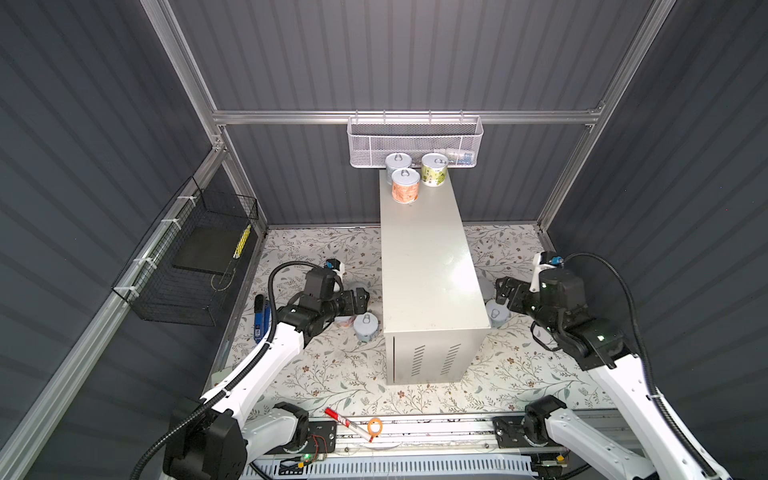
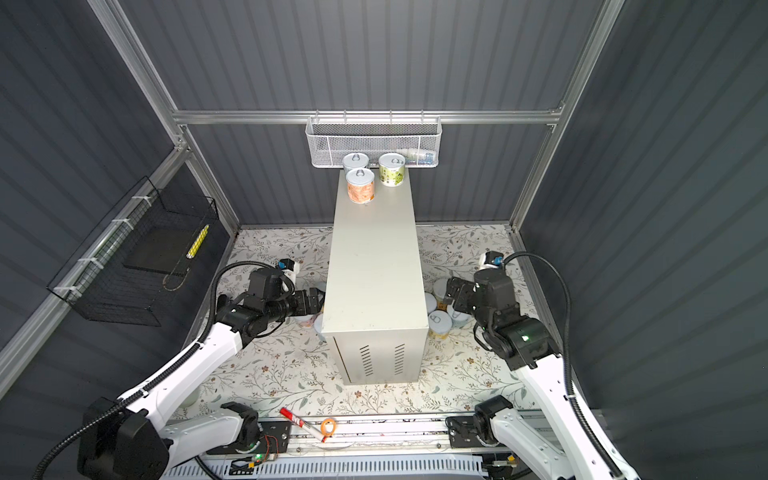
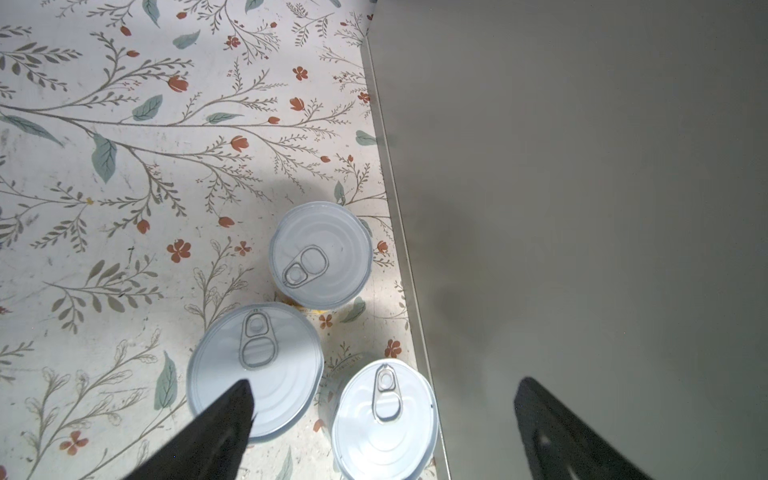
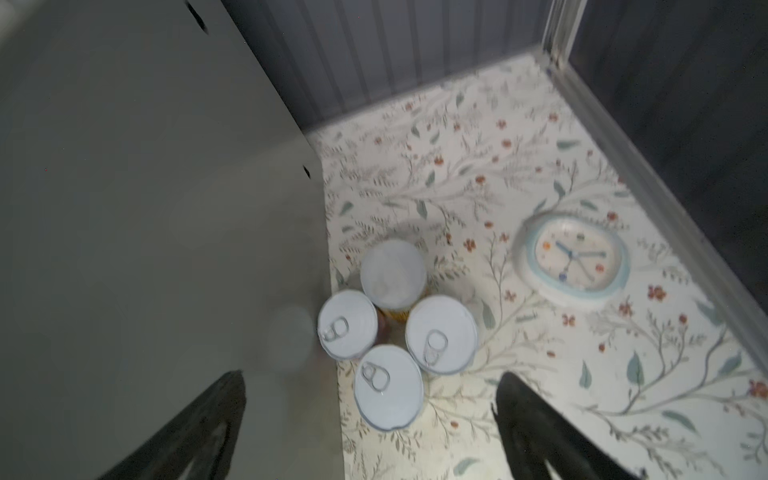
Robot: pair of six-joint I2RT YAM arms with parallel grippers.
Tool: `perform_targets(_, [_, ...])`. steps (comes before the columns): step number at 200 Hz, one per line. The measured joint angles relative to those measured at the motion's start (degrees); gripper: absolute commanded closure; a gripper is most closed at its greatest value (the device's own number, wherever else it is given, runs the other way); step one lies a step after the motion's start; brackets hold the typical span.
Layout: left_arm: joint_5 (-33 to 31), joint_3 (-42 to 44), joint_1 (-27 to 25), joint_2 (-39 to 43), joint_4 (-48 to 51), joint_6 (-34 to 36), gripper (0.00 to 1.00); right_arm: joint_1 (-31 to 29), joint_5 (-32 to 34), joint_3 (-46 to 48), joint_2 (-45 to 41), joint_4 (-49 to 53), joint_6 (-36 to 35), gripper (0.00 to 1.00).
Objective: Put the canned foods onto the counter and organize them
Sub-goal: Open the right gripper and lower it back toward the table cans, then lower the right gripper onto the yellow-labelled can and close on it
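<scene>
Counter (image 1: 428,266): three upright top tins (image 1: 405,185) were set at its far end. Left gripper (image 3: 386,381), spread and empty, was positioned above three left floor tins (image 3: 320,253), axes vertical, just beside the counter's left wall. Right gripper (image 4: 370,375), likewise spread and empty, was positioned above four right floor tins (image 4: 440,334). Mesh basket (image 1: 415,141): contents indistinct.

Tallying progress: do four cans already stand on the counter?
No, only three cans stand on the counter, grouped at its far end.

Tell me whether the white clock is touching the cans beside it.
Apart. The right wrist view shows a stretch of floral surface between the clock and the nearest can.
</scene>
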State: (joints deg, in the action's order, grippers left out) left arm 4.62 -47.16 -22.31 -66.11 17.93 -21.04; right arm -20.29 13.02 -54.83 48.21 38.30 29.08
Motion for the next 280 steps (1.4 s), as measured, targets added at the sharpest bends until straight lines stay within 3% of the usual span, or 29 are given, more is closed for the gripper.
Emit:
perform_targets(82, [2.0, 2.6, -4.1, 0.1, -1.3, -1.3, 0.04, 0.8, -11.4, 14.9, 7.7, -7.3, 9.4, 0.15])
perform_targets(132, [3.2, 5.9, -5.4, 2.4, -1.3, -2.9, 0.04, 0.8, -11.9, 15.6, 12.4, -10.5, 9.9, 0.09])
perform_targets(194, [3.2, 5.9, -5.4, 2.1, -3.6, -3.5, 0.04, 0.8, -12.3, 15.6, 21.2, -14.9, 9.7, 0.11])
perform_targets(280, [3.2, 5.9, -5.4, 0.0, -4.4, -3.5, 0.04, 0.8, -11.8, 15.6, 25.8, -18.3, 9.6, 0.13])
